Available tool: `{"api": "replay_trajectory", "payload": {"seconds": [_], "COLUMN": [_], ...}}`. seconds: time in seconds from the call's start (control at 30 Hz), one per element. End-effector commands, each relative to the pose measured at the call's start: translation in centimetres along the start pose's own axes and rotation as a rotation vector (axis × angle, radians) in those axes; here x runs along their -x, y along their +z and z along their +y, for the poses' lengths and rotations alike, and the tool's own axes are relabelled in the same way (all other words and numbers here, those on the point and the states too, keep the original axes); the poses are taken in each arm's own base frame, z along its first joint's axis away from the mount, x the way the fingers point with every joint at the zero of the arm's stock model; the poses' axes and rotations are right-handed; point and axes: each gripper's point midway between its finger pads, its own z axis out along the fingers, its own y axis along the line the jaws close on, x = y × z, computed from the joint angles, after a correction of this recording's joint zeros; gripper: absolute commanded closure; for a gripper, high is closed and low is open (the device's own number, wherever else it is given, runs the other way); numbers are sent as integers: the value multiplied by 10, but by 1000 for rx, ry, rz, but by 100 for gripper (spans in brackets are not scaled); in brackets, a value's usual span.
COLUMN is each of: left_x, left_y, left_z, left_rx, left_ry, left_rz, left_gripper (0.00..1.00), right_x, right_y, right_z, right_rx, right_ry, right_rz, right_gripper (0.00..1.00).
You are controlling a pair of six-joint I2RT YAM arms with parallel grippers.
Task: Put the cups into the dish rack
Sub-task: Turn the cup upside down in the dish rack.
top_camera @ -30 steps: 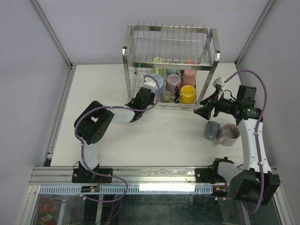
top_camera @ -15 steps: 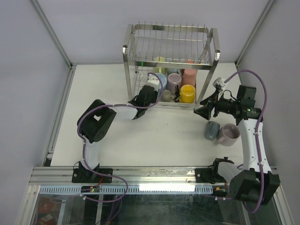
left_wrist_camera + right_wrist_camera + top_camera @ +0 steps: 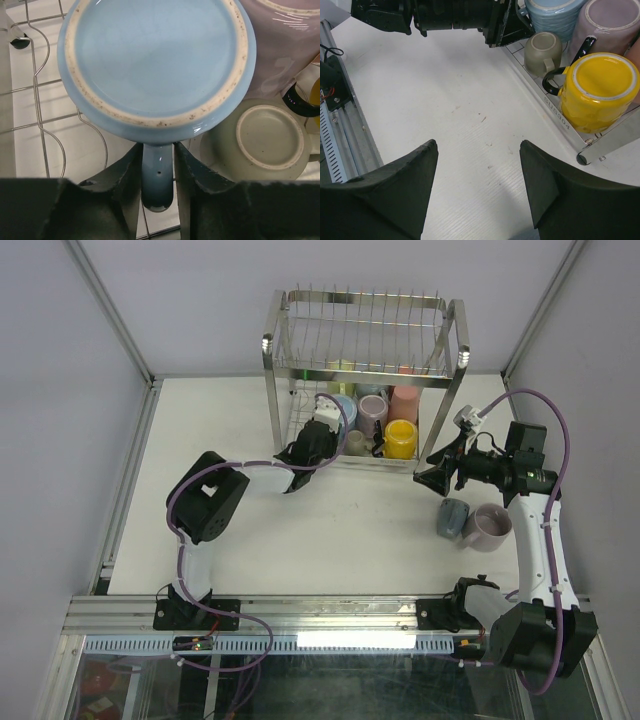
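The steel dish rack [image 3: 268,345] stands at the back of the table. Its lower tier holds a mauve mug [image 3: 372,412], a pink mug [image 3: 404,402], a yellow mug [image 3: 400,438] and a small grey-beige mug [image 3: 355,444]. My left gripper [image 3: 322,430] reaches into the lower tier from the left. It is opening around the handle of a light blue mug [image 3: 155,65], whose base faces the wrist camera. My right gripper [image 3: 432,472] is open and empty over the table, right of the rack. A grey-blue mug [image 3: 452,517] and a mauve mug [image 3: 488,526] lie on the table below it.
The rack's wire floor [image 3: 45,130] shows to the left of the blue mug. The small grey-beige mug [image 3: 270,137] sits close on its right. The yellow mug [image 3: 599,90] stands at the rack's front right corner. White walls enclose the table.
My left gripper has carried the light blue mug a little further right into the rack's lower tier. The right arm has not moved.
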Motion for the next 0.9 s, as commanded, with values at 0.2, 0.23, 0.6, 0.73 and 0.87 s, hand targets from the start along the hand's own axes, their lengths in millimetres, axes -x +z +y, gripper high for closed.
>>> {"api": "replay_trajectory", "payload": {"seconds": [0.2, 0.23, 0.6, 0.73, 0.87], "left_x": [101, 102, 103, 103, 98], "left_y": [-16, -19, -56, -77, -99], "left_z": [-10, -10, -19, -31, -38], "left_rx": [-77, -84, -193, -293, -367], "left_ry": [-119, -123, -147, -141, -132], "left_rz": [-275, -277, -290, -302, -310], "left_gripper": [59, 58, 49, 45, 43], "right_x": [10, 10, 9, 10, 10], "right_y": [-2, -2, -2, -2, -2], "right_z": [1, 1, 1, 2, 3], "right_rx": [1, 2, 6, 10, 15], "right_ry": [-49, -49, -45, -48, -53], "right_rz": [-22, -23, -20, -22, -25], "right_gripper": [31, 31, 30, 31, 31]}}
